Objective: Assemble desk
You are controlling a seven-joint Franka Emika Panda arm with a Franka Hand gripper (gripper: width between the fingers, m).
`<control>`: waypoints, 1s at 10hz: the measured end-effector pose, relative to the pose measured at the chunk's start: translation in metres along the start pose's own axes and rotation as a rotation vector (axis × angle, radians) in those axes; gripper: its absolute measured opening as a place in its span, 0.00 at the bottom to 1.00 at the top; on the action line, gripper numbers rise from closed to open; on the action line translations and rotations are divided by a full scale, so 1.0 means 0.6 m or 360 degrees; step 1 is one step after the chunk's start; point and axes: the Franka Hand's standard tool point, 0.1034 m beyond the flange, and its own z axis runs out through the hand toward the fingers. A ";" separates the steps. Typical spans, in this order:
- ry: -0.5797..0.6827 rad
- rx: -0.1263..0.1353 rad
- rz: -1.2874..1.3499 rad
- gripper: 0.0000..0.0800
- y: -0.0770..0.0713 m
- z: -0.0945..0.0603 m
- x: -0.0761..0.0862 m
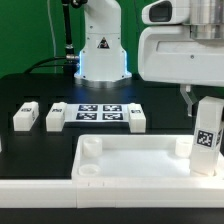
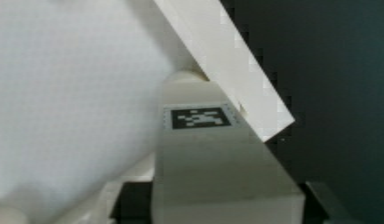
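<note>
The desk top (image 1: 130, 146) lay near, with the marker board (image 1: 98, 112) and three loose legs (image 1: 25, 117) (image 1: 55, 117) (image 1: 137, 118) farther off. A fourth leg (image 1: 208, 135) stood upright at the top's near corner on the exterior view's right, between the fingers of the gripper (image 1: 204, 110). Whether they clamped it could not be told.

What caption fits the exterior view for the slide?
Gripper straddling upright leg at desk top's corner; three legs lie beside marker board.

Desk top (image 1: 140, 160) partly beyond exterior view's right edge
</note>
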 end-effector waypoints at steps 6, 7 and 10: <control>-0.0096 0.0178 0.1479 0.38 0.002 0.004 -0.005; -0.0109 0.0186 0.1567 0.38 -0.001 0.004 -0.007; -0.0104 0.0181 0.1449 0.38 -0.002 0.005 -0.010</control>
